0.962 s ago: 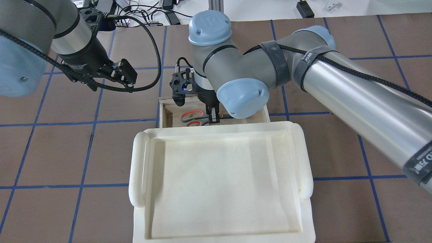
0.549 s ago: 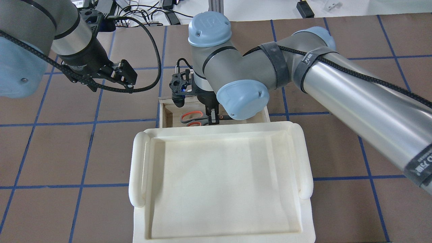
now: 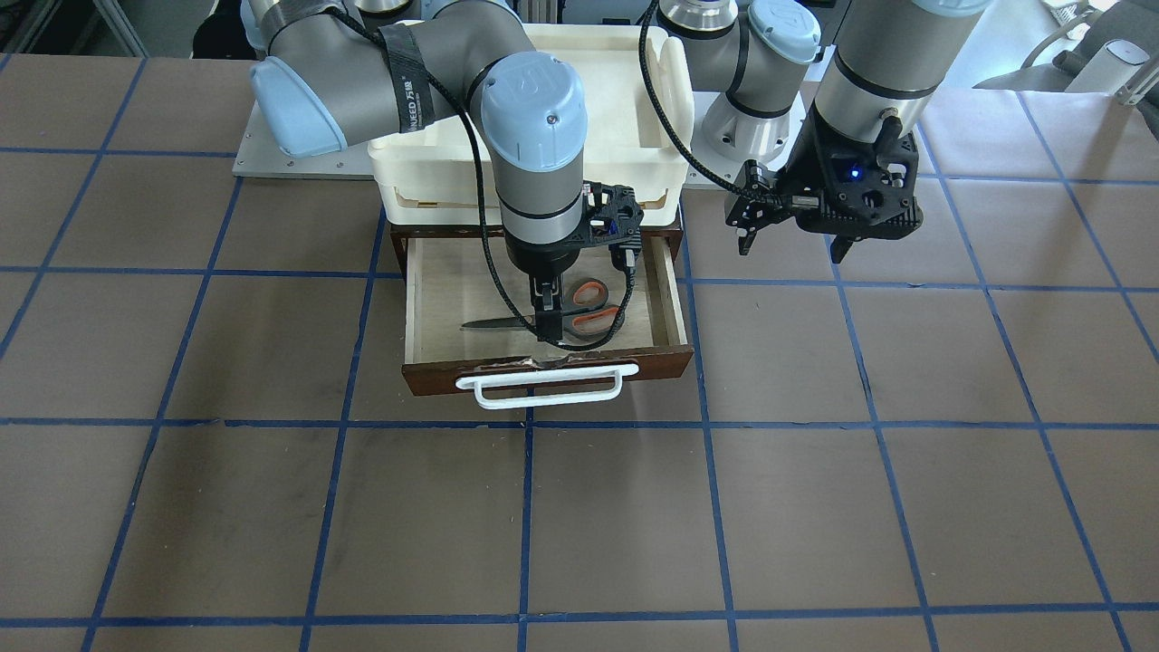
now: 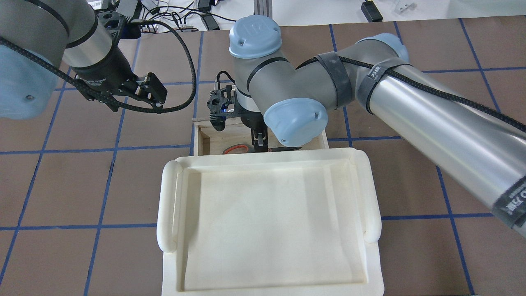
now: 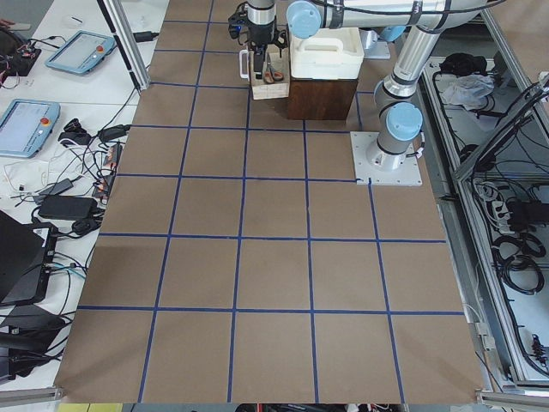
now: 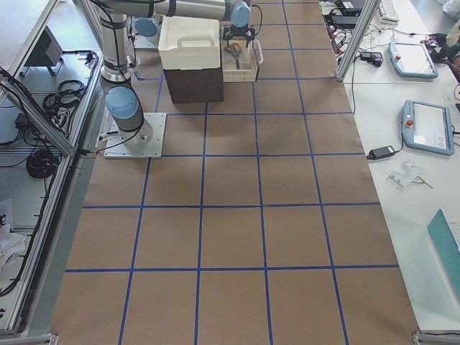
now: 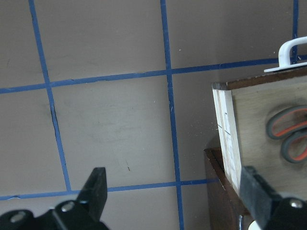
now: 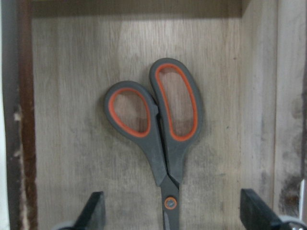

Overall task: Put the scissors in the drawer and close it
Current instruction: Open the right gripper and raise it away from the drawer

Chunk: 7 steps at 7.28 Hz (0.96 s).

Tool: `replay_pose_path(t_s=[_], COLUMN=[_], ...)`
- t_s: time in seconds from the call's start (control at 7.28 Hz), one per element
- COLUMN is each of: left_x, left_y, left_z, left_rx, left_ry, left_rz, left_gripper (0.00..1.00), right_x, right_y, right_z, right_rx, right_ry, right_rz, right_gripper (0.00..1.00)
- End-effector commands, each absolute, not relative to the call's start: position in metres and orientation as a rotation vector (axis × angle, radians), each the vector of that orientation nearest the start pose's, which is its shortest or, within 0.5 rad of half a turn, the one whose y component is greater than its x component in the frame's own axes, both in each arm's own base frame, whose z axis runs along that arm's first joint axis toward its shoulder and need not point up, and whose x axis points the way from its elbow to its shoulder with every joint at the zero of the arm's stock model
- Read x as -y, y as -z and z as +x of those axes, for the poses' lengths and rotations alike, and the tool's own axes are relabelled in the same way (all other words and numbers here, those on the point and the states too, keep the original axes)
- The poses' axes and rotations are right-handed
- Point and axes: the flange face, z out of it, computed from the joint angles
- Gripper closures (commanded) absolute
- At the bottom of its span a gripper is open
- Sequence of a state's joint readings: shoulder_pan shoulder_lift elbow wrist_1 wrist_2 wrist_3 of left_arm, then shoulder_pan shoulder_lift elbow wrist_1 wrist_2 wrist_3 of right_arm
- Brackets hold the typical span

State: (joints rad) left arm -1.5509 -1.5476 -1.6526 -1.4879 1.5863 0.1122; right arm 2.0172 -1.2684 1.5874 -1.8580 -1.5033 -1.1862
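Observation:
The scissors [image 8: 163,124], grey handles lined orange-red, lie flat on the pale floor of the open drawer [image 3: 412,308], blades toward the robot's right. They also show in the front view [image 3: 584,303] and the overhead view [image 4: 236,148]. The drawer's white bar handle [image 3: 543,388] faces away from the robot. My right gripper [image 3: 546,328] hangs in the drawer over the scissors' pivot, open, its fingers [image 8: 96,211] apart on either side of the scissors and not touching them. My left gripper [image 3: 790,244] hovers open and empty beside the drawer on the robot's left, above the table.
A cream-white plastic tray [image 4: 267,222] sits on the dark-brown cabinet [image 5: 322,94] above the drawer and hides part of the drawer from overhead. Brown table with blue grid lines [image 3: 706,507] lies all around. Cables and tablets [image 5: 34,120] lie beyond the table edge.
The scissors have gone down onto the drawer floor, their handles now half hidden behind the tray rim in the overhead view. The right gripper has let go of them. The left arm has not moved.

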Motion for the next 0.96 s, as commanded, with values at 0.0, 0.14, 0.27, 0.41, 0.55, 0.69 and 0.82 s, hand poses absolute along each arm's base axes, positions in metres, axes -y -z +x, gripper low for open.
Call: replay_pose_path(t_s=[0.0, 0.14, 0.27, 0.41, 0.55, 0.69, 0.82], left_x=[0.486, 0.486, 0.486, 0.486, 0.487, 0.487, 0.491], left_y=[-0.468, -0.468, -0.468, -0.468, -0.467, -0.467, -0.465], left_z=[-0.122, -0.122, -0.122, -0.122, -0.121, -0.121, -0.117], left_rx=[-3.120, -3.120, -3.120, -3.120, -3.120, -3.121, -3.126], left_ry=[0.039, 0.039, 0.039, 0.039, 0.037, 0.037, 0.035], left_rz=[0.143, 0.143, 0.143, 0.143, 0.141, 0.139, 0.127], left_gripper=[0.00, 0.00, 0.00, 0.00, 0.00, 0.00, 0.00], right_x=[0.479, 0.483, 0.486, 0.485, 0.487, 0.485, 0.487], right_y=[-0.372, -0.395, -0.420, -0.451, -0.468, -0.490, -0.505], right_z=[0.377, 0.369, 0.349, 0.321, 0.289, 0.256, 0.227], right_rx=[-2.163, -2.226, -2.325, -2.469, -2.579, -2.687, -2.873], right_ry=[0.083, 0.136, 0.182, 0.248, 0.242, 0.261, 0.289], right_rz=[-2.223, -2.177, -2.118, -1.999, -1.844, -1.683, -1.325], right_gripper=[0.00, 0.00, 0.00, 0.00, 0.00, 0.00, 0.00])
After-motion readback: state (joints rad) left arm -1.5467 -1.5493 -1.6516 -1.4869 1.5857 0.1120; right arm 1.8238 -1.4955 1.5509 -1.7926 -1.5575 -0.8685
